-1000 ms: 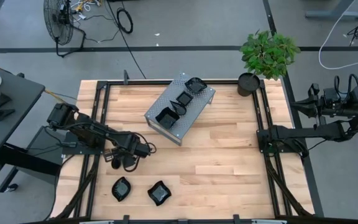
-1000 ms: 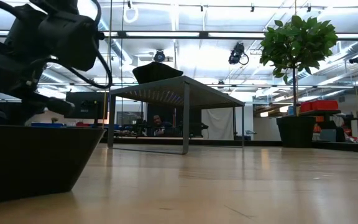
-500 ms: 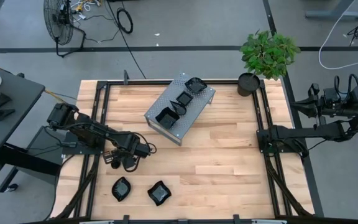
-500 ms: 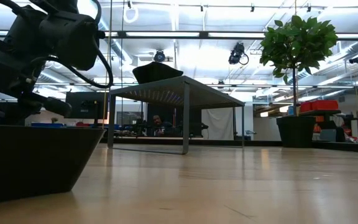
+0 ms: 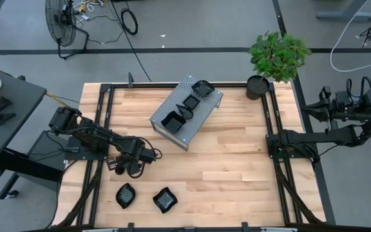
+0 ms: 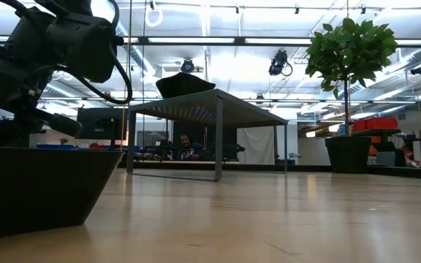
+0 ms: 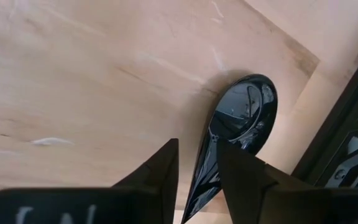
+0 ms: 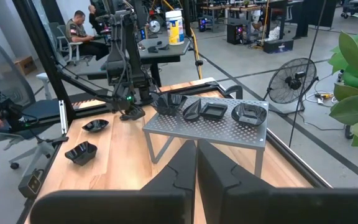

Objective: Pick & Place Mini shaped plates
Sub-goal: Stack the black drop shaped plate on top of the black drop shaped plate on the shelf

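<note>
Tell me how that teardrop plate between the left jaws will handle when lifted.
The teardrop plate looks stiff and glossy, so it may slip; the left gripper straddles only its narrow tail. With the broad bowl hanging beyond the jaws, it could pivot or droop. It looks thin-walled, so probably light, and perhaps apt to chip if dropped.

This is a big robot lab. Desks with computers (image 8: 247, 28) fill the room, a person (image 8: 79, 28) sits working at one, a fan (image 8: 294, 78) stands on the grey floor (image 5: 192, 26), and long lights (image 6: 225, 40) hang overhead.

Glossy black mini shaped plates (image 5: 184, 105): four atop the perforated stand, apparently three on the tabletop.
</note>
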You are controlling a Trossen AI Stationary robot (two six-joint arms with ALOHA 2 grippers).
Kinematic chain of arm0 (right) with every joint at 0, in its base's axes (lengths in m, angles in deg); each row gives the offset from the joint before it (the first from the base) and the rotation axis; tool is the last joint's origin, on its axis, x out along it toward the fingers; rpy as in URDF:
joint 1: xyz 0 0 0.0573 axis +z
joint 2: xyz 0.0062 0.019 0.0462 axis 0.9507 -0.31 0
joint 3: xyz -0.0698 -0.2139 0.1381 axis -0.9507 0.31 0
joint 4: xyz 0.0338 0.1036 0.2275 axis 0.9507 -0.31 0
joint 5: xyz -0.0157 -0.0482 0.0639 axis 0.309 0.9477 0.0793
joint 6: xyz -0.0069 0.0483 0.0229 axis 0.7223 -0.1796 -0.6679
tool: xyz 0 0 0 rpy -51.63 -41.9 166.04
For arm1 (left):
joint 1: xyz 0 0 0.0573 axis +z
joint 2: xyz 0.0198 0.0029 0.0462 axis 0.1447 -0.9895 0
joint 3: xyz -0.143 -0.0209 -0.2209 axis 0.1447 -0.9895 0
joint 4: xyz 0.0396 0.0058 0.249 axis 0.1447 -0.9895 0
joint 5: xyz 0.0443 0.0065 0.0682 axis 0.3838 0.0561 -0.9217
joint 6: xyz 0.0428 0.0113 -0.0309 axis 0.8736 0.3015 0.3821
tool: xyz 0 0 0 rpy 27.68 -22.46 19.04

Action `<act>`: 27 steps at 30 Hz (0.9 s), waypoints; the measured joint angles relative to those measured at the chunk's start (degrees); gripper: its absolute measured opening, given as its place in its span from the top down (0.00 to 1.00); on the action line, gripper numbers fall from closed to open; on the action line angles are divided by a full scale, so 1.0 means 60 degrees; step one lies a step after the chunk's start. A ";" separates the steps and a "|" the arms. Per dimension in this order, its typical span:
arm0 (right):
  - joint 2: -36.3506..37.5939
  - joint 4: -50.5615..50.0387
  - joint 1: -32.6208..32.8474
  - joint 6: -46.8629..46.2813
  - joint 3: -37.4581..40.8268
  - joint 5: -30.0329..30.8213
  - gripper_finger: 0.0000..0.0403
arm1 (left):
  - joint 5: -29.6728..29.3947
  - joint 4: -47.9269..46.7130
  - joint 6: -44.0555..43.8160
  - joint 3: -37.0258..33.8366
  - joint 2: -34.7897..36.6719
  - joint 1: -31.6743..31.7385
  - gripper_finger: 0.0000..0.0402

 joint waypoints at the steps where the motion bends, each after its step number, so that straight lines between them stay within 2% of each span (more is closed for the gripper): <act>1: 0.0000 0.0003 0.0000 0.0001 0.0001 -0.0003 0.95 | 0.0004 0.0000 0.0000 0.0000 -0.0013 0.0000 0.72; 18: 0.0000 -0.0001 0.0000 0.0003 0.0003 -0.0001 0.95 | 0.0000 -0.0149 -0.0060 -0.0007 -0.0284 -0.0007 0.73; 27: 0.0000 0.0000 0.0000 0.0002 0.0002 0.0000 0.95 | 0.0000 -0.0244 -0.0007 -0.0007 -0.0284 -0.0004 0.87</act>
